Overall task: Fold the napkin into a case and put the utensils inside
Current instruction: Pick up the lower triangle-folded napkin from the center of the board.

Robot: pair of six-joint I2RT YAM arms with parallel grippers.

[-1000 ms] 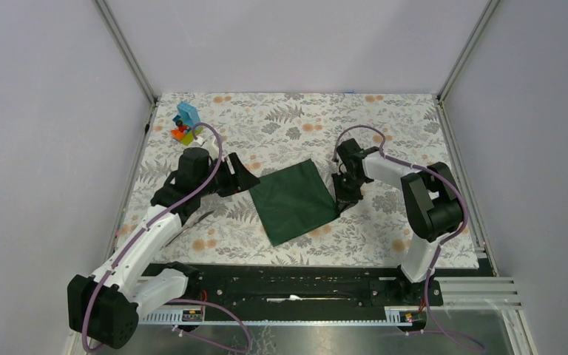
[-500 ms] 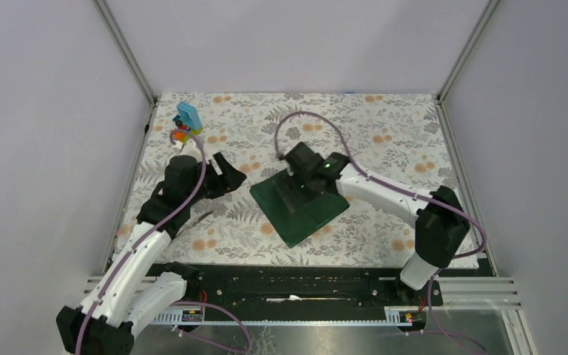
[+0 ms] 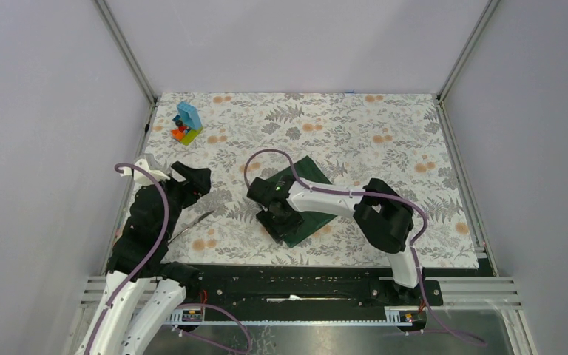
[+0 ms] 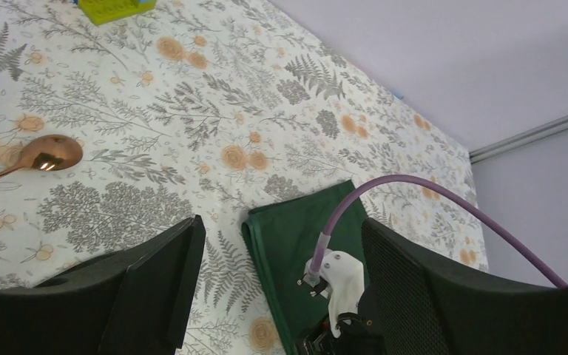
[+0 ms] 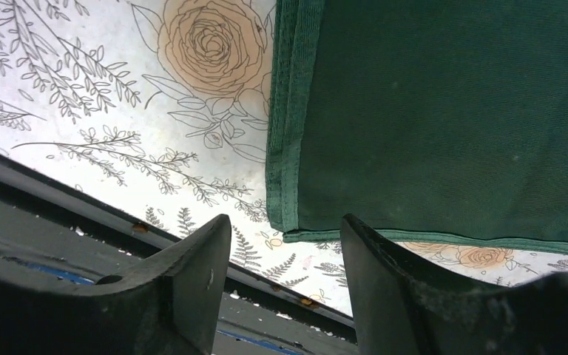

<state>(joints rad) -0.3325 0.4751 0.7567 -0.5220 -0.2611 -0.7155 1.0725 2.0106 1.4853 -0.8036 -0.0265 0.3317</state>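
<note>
Both sets of jaws were apart: left gripper (image 4: 281,229) empty, right gripper (image 5: 285,225) over the napkin's (image 5: 444,111) lower-left corner.

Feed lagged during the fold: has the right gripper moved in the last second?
Yes. The right gripper crossed leftward over the napkin, from its right edge to its near-left corner, nearer the toy block stack.

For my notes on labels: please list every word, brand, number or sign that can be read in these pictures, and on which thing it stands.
None: no readable text in any view.
The napkin, table cover, toy blocks and spoon show no writing.
</note>
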